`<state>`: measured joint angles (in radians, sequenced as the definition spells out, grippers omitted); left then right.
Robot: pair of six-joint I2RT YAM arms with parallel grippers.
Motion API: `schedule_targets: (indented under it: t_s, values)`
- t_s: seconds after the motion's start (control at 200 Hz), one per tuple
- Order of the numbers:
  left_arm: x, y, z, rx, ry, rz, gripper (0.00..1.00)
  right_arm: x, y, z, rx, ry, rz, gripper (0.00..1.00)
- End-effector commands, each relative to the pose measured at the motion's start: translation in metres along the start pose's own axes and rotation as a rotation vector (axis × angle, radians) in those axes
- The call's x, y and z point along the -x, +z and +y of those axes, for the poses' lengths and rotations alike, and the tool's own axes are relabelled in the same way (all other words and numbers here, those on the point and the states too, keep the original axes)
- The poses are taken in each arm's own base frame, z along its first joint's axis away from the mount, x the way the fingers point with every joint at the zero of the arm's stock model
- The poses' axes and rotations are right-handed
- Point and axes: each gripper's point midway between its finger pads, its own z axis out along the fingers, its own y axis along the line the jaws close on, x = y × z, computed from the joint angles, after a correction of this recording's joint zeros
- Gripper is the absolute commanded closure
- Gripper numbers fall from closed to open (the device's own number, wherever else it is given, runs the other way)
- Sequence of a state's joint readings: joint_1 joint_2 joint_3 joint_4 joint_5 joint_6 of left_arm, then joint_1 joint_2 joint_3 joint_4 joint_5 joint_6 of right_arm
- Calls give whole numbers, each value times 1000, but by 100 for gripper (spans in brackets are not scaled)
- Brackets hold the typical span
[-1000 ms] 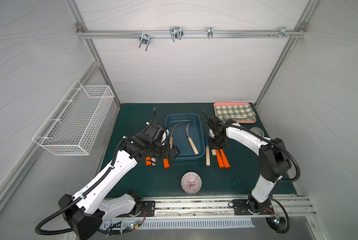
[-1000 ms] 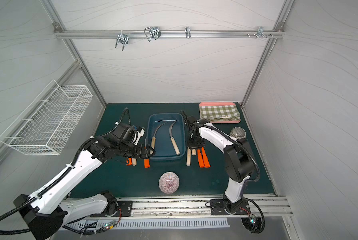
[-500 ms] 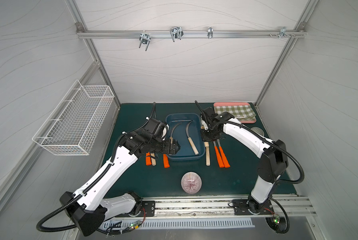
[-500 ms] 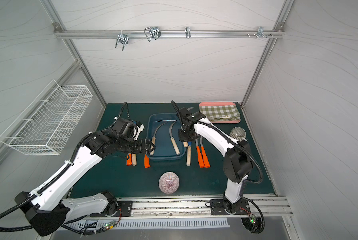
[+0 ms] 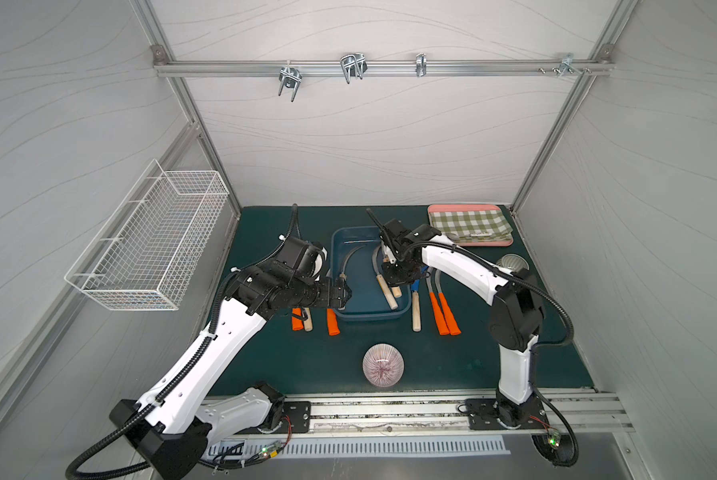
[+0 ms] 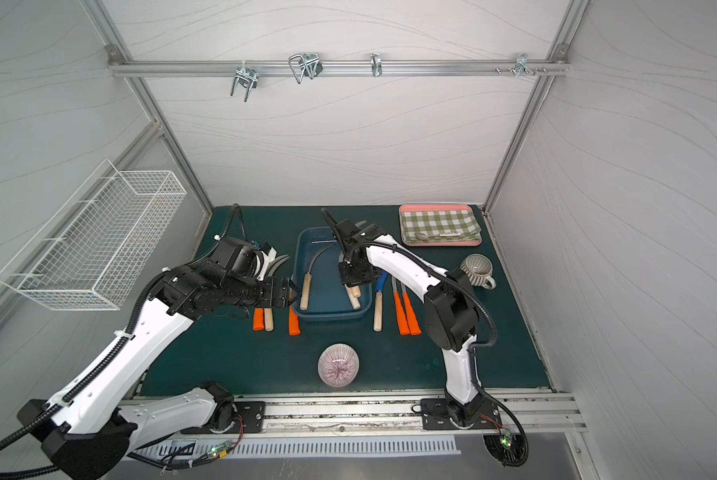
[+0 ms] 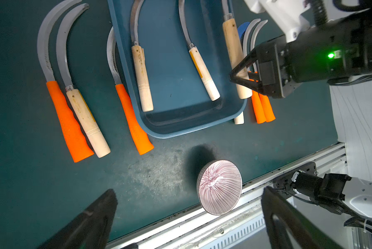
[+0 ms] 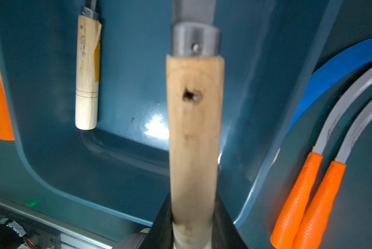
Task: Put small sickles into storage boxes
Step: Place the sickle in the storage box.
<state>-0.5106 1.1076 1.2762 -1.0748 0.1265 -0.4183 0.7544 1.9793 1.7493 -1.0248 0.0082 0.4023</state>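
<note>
The right side of the blue tub [image 5: 369, 316] is filled by the right gripper [image 7: 232, 77] and the wooden sickle [image 8: 193, 129] held in it. Orange sickles [image 5: 444, 313] are laid close beside the tub. The mat [image 5: 514, 365] is left bare along its front edge, except at the striped bowl [image 5: 383, 365].

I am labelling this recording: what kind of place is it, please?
Probably a robot test cell, not a workshop: white walls on an aluminium frame, left arm and right arm bolted to a front rail, sickles staged on a green mat.
</note>
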Motion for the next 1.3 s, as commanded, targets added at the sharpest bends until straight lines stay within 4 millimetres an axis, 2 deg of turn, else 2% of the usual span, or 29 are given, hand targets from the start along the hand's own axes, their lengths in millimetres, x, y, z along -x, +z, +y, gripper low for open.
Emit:
schedule_targets:
  t_s: [0.0,0.31,0.635,0.825,0.98,1.16,1.295]
  values:
    - [-4,-4,9,26,10,-6,1,0,11,4,7,-24,24,90]
    - [-8,-1,16,53,21,-2,1,-2,57,-7,-27,-44,99,89]
    - [-7,6,16,54,23,12,1,6,75,-16,-41,-60,115,88]
    - [-7,8,15,53,24,14,1,7,79,-20,-63,-78,116,83]
    - [-7,9,16,54,20,18,1,6,79,-22,-65,-85,119,72]
    - [-7,10,14,48,16,22,1,7,69,-17,-47,-83,105,60]
    - [-5,10,11,37,12,24,1,10,52,-14,-37,-78,78,48]
